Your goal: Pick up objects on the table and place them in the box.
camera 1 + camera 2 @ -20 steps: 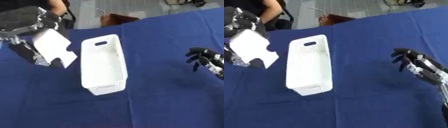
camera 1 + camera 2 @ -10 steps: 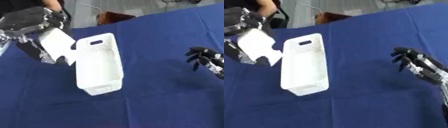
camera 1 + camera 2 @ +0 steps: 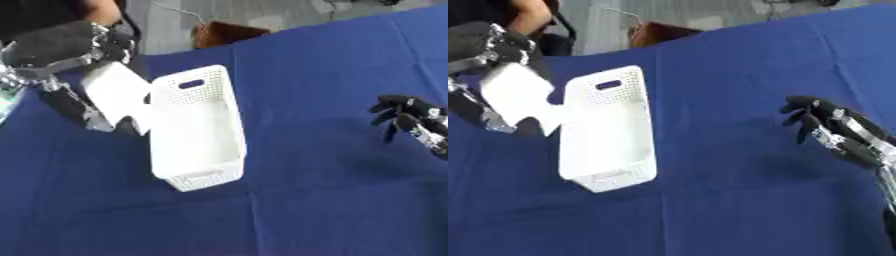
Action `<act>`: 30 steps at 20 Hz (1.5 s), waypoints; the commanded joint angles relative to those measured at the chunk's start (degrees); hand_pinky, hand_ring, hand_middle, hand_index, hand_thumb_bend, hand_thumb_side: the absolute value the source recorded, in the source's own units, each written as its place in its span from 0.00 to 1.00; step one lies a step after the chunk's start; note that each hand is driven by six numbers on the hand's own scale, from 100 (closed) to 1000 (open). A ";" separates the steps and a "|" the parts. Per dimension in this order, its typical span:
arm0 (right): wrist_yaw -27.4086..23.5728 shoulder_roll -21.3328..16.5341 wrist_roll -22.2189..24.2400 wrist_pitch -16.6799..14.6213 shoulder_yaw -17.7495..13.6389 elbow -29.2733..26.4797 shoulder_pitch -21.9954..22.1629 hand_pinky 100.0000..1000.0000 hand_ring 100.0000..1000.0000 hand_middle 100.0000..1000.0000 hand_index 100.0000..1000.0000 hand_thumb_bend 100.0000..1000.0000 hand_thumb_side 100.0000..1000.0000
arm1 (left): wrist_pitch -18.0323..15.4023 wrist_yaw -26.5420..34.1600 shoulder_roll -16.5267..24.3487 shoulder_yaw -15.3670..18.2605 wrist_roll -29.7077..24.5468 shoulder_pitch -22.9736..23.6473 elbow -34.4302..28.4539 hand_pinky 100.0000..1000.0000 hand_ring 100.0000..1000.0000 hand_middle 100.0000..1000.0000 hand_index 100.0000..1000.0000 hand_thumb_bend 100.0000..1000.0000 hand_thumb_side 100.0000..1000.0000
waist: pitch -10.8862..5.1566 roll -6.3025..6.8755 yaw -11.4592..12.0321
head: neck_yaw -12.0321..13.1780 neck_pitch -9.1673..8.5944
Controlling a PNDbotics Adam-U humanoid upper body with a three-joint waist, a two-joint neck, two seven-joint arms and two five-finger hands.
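Your left hand (image 3: pixel 66 47), gripping the white object (image 3: pixel 115 97) beside the box (image 3: pixel 197 135), could clip its rim and tip it; your right hand (image 3: pixel 820 125) idles open.

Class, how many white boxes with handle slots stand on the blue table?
1: the white box stands left of centre, beside the left hand, which holds a white object.

Since a second ago the left hand (image 3: pixel 66 47) carries its flat white object (image 3: pixel 118 97) toward three o'clock, so the object's edge now meets the left wall of the white box (image 3: pixel 197 132) instead of hanging apart from it.
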 commanded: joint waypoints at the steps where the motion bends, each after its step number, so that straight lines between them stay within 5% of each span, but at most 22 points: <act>1: -0.33 -0.20 0.41 -0.33 0.15 -0.54 -1.70 0.42 0.68 0.75 0.92 0.00 0.72 | 0.07 -0.99 0.73 0.08 0.51 -1.72 0.34 0.00 0.00 0.00 0.07 0.00 0.08 | -0.72 -0.56 -0.63 | 1.28 -1.53; 8: -0.51 0.39 0.95 -0.59 0.57 -0.28 -2.89 0.42 0.68 0.75 0.92 0.00 0.72 | 0.01 -3.38 -0.18 -0.44 1.06 -2.82 1.29 0.00 0.00 0.00 0.07 0.00 0.09 | 0.23 -0.39 -3.37 | 2.05 -2.77; 18: -0.58 0.26 1.07 -0.74 0.61 -0.18 -3.31 0.42 0.68 0.75 0.92 0.00 0.72 | -0.42 -5.94 -1.32 -1.14 1.37 -2.96 1.74 0.00 0.00 0.00 0.09 0.00 0.07 | 0.79 -0.10 -4.21 | 2.07 -2.74; 21: -0.65 0.30 1.09 -0.78 0.62 -0.20 -3.56 0.42 0.68 0.75 0.92 0.00 0.71 | -0.69 -8.55 -1.80 -1.10 1.97 -3.11 1.59 0.00 0.00 0.00 0.17 0.00 0.05 | 1.09 -0.14 -4.55 | 2.28 -3.21; 22: -0.68 0.32 1.13 -0.82 0.63 -0.20 -3.68 0.42 0.68 0.75 0.92 0.00 0.71 | -0.87 -9.92 -2.08 -1.12 2.41 -3.23 1.42 0.00 0.00 0.08 0.26 0.08 0.07 | 1.27 -0.15 -4.69 | 2.51 -3.52; 23: -0.71 0.33 1.17 -0.85 0.63 -0.18 -3.77 0.42 0.68 0.75 0.92 0.00 0.71 | -1.12 -11.56 -2.39 -1.19 2.93 -3.30 1.23 0.00 0.01 0.27 0.44 0.18 0.12 | 1.41 -0.17 -4.80 | 2.72 -3.75; 24: -0.75 0.31 1.22 -0.89 0.64 -0.16 -3.85 0.42 0.68 0.75 0.92 0.01 0.70 | -1.39 -13.41 -2.69 -1.39 3.23 -3.31 1.17 0.28 0.29 0.45 0.62 0.26 0.16 | 1.56 -0.20 -4.92 | 2.99 -4.00; 25: -0.77 0.29 1.26 -0.92 0.63 -0.12 -3.91 0.42 0.68 0.75 0.92 0.01 0.70 | -1.65 -15.30 -2.99 -1.58 3.34 -3.31 1.21 0.39 0.41 0.54 0.69 0.29 0.18 | 1.65 -0.22 -4.99 | 3.17 -4.16; 26: -0.81 0.28 1.27 -0.95 0.61 -0.08 -3.95 0.42 0.68 0.75 0.92 0.02 0.70 | -1.91 -16.98 -3.29 -1.84 3.28 -3.26 1.40 0.65 0.72 0.77 0.86 0.29 0.40 | 1.72 -0.26 -5.04 | 3.33 -4.33; 30: -0.93 0.41 1.36 -1.05 0.59 -0.06 -4.08 0.42 0.68 0.75 0.92 0.03 0.70 | -2.84 -21.20 -4.44 -2.58 3.18 -3.21 2.56 0.76 0.84 0.86 0.90 0.27 0.55 | 1.87 -0.46 -5.01 | 3.65 -4.91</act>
